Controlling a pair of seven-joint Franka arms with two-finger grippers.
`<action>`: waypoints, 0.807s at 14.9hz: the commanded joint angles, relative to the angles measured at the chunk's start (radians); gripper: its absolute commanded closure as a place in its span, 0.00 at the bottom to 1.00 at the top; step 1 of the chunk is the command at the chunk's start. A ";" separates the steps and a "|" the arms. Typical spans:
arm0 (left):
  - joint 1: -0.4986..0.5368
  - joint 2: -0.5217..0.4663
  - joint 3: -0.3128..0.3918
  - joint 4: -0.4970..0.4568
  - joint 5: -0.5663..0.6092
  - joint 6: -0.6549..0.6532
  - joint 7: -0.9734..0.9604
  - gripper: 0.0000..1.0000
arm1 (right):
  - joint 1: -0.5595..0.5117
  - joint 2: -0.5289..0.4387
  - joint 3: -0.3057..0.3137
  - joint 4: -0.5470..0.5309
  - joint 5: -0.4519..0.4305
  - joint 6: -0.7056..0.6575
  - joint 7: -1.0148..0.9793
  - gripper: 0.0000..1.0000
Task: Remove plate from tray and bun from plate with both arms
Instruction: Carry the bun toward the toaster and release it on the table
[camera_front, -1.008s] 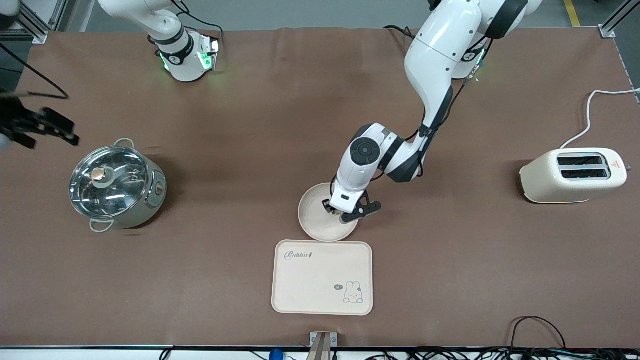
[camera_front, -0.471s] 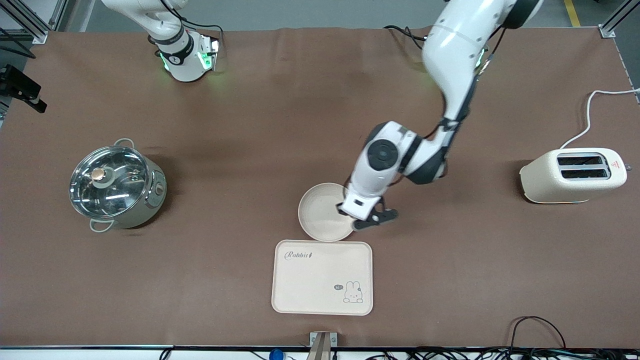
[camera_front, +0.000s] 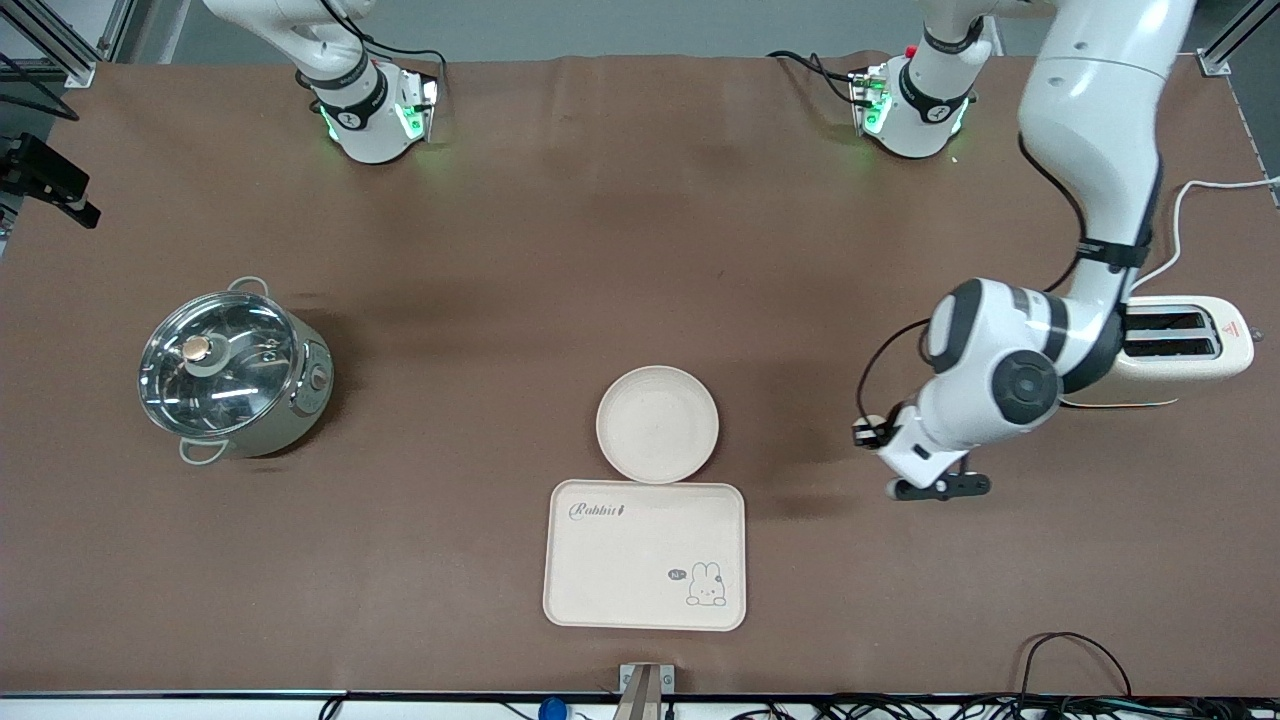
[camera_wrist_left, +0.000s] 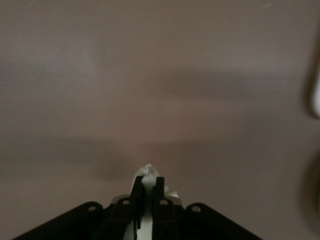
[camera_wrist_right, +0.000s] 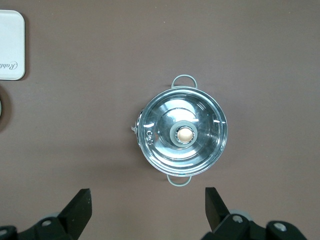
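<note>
The round cream plate (camera_front: 657, 423) lies flat on the brown table, touching the edge of the rabbit tray (camera_front: 645, 555) that is farther from the front camera. My left gripper (camera_front: 938, 487) is away from the plate, over bare table near the toaster. In the left wrist view its fingers (camera_wrist_left: 147, 181) stand together with the white bun between them. My right gripper (camera_wrist_right: 147, 202) is open and empty, high over the lidded pot (camera_wrist_right: 182, 133). In the front view only a black part of it (camera_front: 50, 180) shows at the edge. The bun is in my left gripper.
The steel pot with a glass lid (camera_front: 235, 373) stands toward the right arm's end of the table. A cream toaster (camera_front: 1175, 350) with a white cord stands at the left arm's end, partly covered by the left arm. Cables lie along the table's near edge.
My left gripper has taken the bun from the plate and swung toward the toaster. The plate stays where it was. My right gripper has pulled back toward the view's edge.
</note>
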 joint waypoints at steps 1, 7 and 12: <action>0.057 -0.018 -0.039 -0.099 0.006 0.066 0.070 0.88 | -0.023 -0.012 0.018 -0.021 -0.008 0.005 0.015 0.00; 0.077 -0.007 -0.037 -0.087 0.014 0.089 0.065 0.00 | -0.026 -0.007 0.015 -0.019 -0.008 0.014 0.013 0.00; 0.077 -0.182 -0.040 0.100 0.077 -0.186 0.081 0.00 | -0.021 -0.005 0.018 -0.018 -0.008 0.016 0.015 0.00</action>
